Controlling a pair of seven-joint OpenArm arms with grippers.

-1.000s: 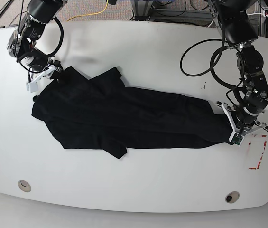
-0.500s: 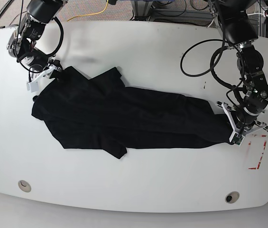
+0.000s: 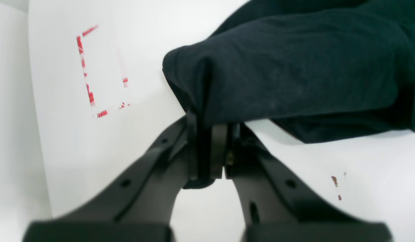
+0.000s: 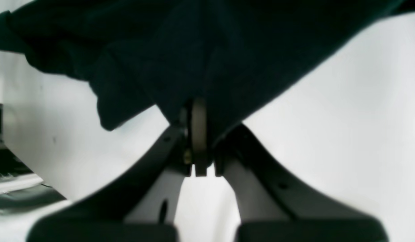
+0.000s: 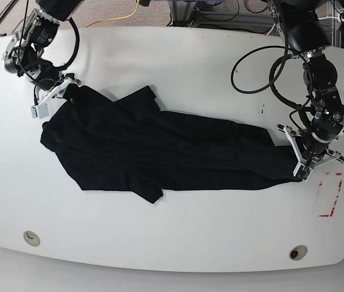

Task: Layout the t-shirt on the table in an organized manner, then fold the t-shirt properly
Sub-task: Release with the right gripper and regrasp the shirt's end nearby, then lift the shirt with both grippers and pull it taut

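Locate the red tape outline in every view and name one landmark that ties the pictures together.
Base: red tape outline at lower right, beside the left tool.
Left wrist: red tape outline at upper left, left of the gripped fabric.
Right wrist: not in it.
Shared landmark: the black t-shirt, also in left wrist and right wrist.

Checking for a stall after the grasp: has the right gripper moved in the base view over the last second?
Yes. The right gripper, shut on the t-shirt, has shifted slightly up-frame toward the table's far edge, taking the shirt corner with it.
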